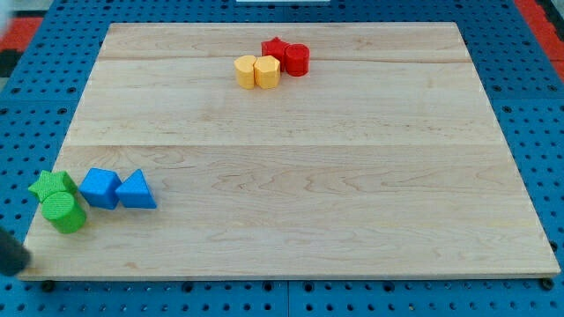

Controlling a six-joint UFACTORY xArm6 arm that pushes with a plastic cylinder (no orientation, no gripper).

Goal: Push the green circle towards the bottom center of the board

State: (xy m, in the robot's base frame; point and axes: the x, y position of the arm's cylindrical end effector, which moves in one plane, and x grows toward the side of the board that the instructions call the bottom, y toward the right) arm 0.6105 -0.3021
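Observation:
The green circle stands at the board's bottom left corner, touching the green star just above it. A dark blurred rod end shows at the view's bottom left edge. My tip lies below and left of the green circle, a short gap away, off the board's left edge. The wooden board fills most of the view.
A blue cube and a blue triangle sit just right of the green blocks. Two yellow blocks, a red star and a red circle cluster at the top centre. Blue pegboard surrounds the board.

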